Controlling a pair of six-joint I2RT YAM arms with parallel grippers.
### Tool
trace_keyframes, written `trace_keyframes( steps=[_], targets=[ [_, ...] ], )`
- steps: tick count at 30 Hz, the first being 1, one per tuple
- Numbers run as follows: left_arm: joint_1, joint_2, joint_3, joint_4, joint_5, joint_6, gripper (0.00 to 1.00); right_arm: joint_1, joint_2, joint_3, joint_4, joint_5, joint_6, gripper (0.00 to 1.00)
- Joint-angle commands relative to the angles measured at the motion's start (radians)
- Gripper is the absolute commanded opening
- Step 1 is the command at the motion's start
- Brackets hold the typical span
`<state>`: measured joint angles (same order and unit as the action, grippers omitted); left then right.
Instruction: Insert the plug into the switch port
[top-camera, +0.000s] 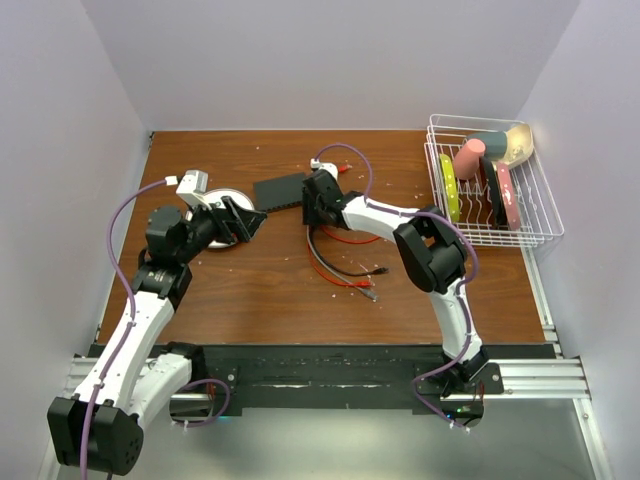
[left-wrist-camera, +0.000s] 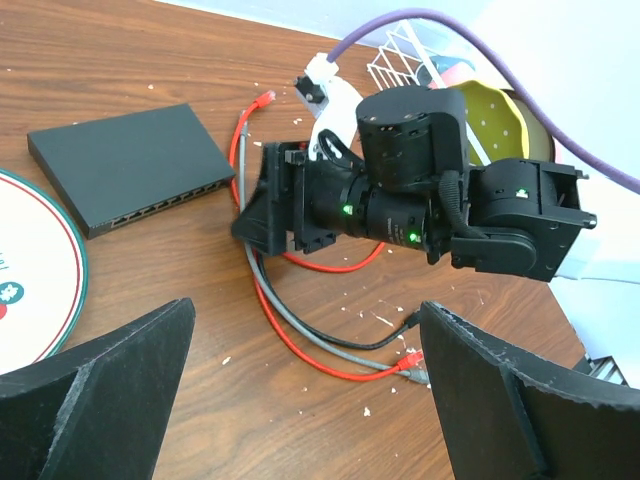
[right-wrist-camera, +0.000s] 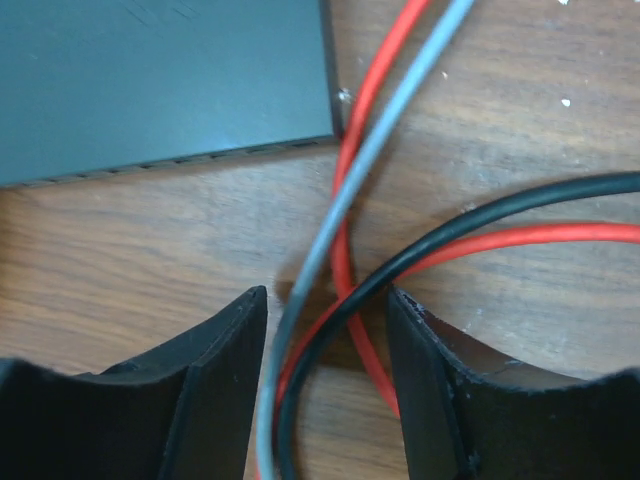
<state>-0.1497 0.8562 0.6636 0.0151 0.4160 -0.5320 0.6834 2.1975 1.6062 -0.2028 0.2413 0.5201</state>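
Three cables, the red cable (right-wrist-camera: 540, 236), the grey cable (right-wrist-camera: 325, 230) and the black cable (right-wrist-camera: 540, 195), pass through the gap of the right hand (right-wrist-camera: 325, 345) in the right wrist view. Its fingers (right-wrist-camera: 205, 385) are set fairly narrow but apart, with bare wood showing beside the strands and no clamp on any of them. Just beyond, a corner of the switch (right-wrist-camera: 160, 80) lies flat on the brown surface (right-wrist-camera: 130, 240), clear of the fingers.

The left wrist view shows the row of sockets along the switch's long edge. It also shows a red plug (left-wrist-camera: 265, 98) lying on the wood just past the switch's right end, in no port. The same view has the left hand (left-wrist-camera: 305, 320) spread wide and holding nothing, and a white plate (left-wrist-camera: 40, 265) with a green rim just left of the switch.

From above, the switch sits at the far centre of the surface, between the two hands. The right hand points down at its right end and hides the cables beneath it, while the left hand covers part of the plate. Loose plugs (top-camera: 372, 280) end the cables near and to the right. A wire dish rack (top-camera: 545, 225) with dishes stands at the far right, well apart. Pale crumbs dot the wood.
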Motion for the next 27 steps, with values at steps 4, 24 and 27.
trace_keyframes(
  steps=[4,24,27],
  targets=[
    [0.007,-0.014,-0.009,0.059,0.012,-0.020,1.00,0.004,0.025,0.041,-0.056,0.044,0.009,0.42],
    [0.009,0.003,-0.041,0.088,-0.005,-0.013,1.00,0.018,-0.585,-0.449,-0.033,-0.040,-0.348,0.00],
    [0.007,0.012,-0.044,0.094,0.003,-0.014,1.00,0.044,-0.642,-0.528,-0.059,-0.059,-0.356,0.17]
  ],
)
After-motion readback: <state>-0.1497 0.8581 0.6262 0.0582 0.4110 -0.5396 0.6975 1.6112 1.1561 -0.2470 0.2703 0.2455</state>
